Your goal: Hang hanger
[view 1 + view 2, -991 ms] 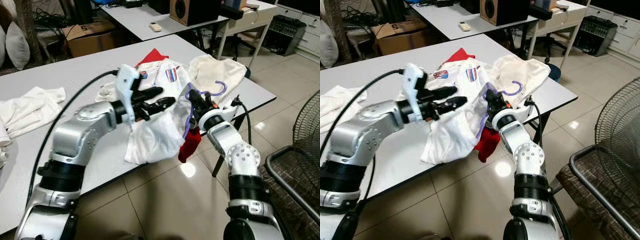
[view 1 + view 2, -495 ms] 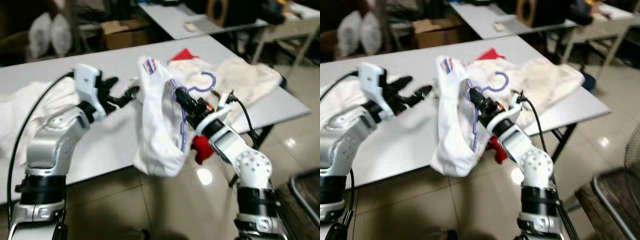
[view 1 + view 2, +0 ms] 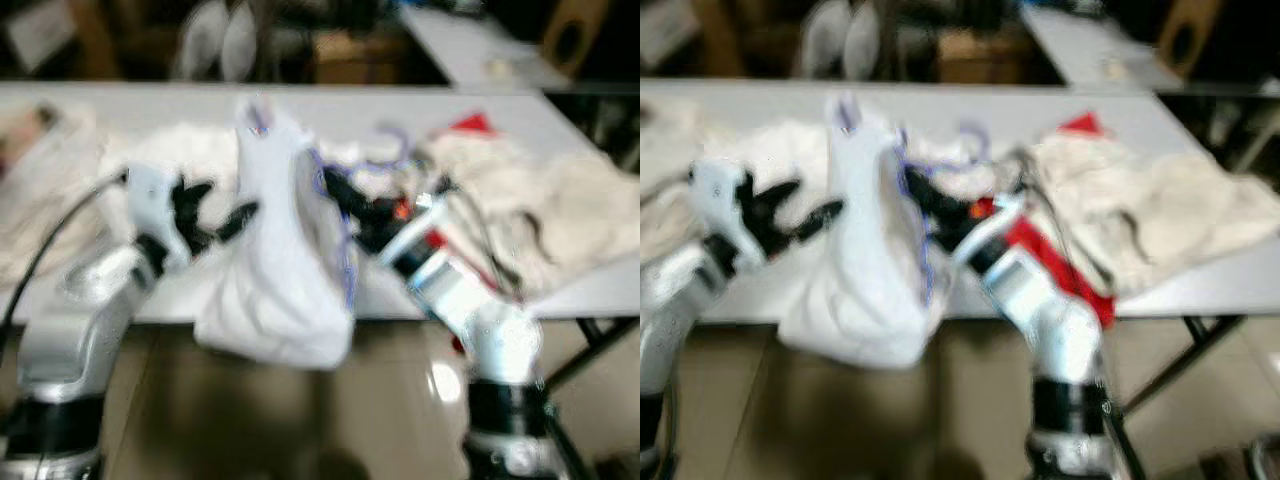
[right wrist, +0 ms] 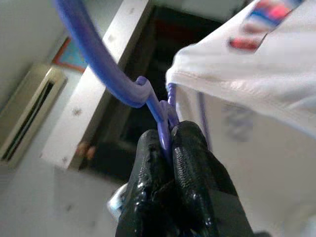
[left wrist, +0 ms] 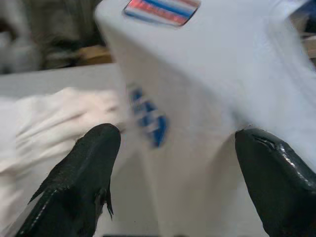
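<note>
The head views are blurred by motion. My right gripper (image 3: pixel 340 190) is shut on the neck of a purple hanger (image 4: pixel 113 74), just under its hook. A white shirt (image 3: pixel 275 260) with a striped flag patch hangs from the hanger, its hem below the edge of the grey table (image 3: pixel 120 100). To the shirt's left, my left gripper (image 3: pixel 215 215) is open, and its fingers (image 5: pixel 94 173) point at the cloth from close by. The shirt (image 5: pixel 197 74) lies straight ahead between them.
More white clothes (image 3: pixel 540 210) and a red cloth (image 3: pixel 472 124) lie on the table to the right. Another white heap (image 3: pixel 40 190) lies at the left. Tiled floor (image 3: pixel 300 420) runs under the table's front edge. A second table stands behind.
The camera has swung and blurred. My right gripper has lifted the hanger with the shirt off the table. My left gripper has drawn back from the shirt to its left side.
</note>
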### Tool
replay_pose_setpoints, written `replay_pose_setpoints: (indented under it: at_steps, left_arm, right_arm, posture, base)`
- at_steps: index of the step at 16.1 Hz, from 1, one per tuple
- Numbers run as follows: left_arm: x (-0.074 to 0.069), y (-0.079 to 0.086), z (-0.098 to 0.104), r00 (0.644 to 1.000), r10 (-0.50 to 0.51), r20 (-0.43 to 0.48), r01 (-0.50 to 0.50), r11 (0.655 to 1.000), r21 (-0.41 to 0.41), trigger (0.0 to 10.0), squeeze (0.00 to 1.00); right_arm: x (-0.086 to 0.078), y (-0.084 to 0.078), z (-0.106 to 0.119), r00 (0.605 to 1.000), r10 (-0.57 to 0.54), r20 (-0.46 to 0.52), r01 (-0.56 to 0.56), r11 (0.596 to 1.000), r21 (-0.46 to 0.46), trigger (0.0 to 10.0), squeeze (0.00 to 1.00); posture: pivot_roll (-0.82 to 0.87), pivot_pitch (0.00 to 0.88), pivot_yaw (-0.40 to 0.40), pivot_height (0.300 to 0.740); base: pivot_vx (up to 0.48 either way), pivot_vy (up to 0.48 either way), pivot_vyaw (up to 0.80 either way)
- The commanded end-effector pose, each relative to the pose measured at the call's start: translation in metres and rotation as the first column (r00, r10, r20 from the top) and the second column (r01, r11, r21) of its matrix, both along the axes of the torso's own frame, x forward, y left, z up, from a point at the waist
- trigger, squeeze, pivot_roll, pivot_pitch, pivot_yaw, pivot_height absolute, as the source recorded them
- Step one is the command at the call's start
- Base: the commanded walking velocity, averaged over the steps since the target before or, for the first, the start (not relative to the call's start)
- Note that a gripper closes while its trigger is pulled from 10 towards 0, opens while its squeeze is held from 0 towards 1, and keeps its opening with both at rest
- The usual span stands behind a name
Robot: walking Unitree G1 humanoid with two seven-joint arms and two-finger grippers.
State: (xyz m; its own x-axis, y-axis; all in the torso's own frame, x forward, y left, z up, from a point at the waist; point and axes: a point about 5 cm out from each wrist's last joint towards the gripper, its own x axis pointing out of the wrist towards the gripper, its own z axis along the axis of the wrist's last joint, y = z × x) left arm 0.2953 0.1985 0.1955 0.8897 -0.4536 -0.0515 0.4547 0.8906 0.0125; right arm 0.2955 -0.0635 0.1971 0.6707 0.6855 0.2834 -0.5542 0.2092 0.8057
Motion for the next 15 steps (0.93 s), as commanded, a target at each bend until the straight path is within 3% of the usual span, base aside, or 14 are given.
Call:
replay_pose_setpoints:
  at_steps: [1, 4, 7, 13, 15]
  left_arm:
    - [-0.001, -0.004, 0.006, 1.000, -0.005, 0.021, 0.004, 1.000, 0.003, 10.0, 0.00]
    - [-0.005, -0.001, 0.015, 0.998, -0.025, 0.054, 0.026, 0.999, -0.025, 10.0, 0.00]
    - [-0.005, 0.000, 0.021, 0.994, -0.045, 0.096, 0.047, 0.999, -0.020, 10.0, 0.00]
    - [-0.004, -0.010, 0.016, 0.995, -0.046, 0.094, 0.051, 0.997, -0.049, 10.0, 0.00]
    - [-0.002, -0.017, 0.013, 0.994, -0.059, 0.087, 0.063, 0.997, -0.044, 10.0, 0.00]
  right_arm:
    - [-0.004, -0.004, 0.007, 0.999, 0.000, 0.043, -0.001, 1.000, 0.014, 10.0, 0.00]
    - [-0.008, -0.017, 0.014, 0.995, -0.036, 0.088, 0.034, 0.999, 0.029, 10.0, 0.00]
    - [-0.012, -0.037, 0.017, 0.981, -0.166, 0.104, 0.164, 0.986, 0.024, 10.0, 0.00]
    - [-0.019, -0.040, 0.017, 0.967, -0.237, 0.093, 0.237, 0.971, 0.007, 10.0, 0.00]
    - [-0.021, -0.035, 0.015, 0.979, -0.169, 0.111, 0.176, 0.983, -0.052, 10.0, 0.00]
  posture:
    - [-0.04, 0.000, 0.001, 0.740]
    - [-0.04, 0.000, 0.005, 0.740]
    - [-0.04, 0.000, 0.002, 0.740]
    - [-0.07, 0.000, 0.005, 0.740]
    - [-0.07, 0.000, -0.005, 0.740]
  base:
    - [0.000, 0.000, 0.80]
    - [0.000, 0.000, 0.80]
    - [0.000, 0.000, 0.80]
    - [0.000, 0.000, 0.80]
    - [0.000, 0.000, 0.80]
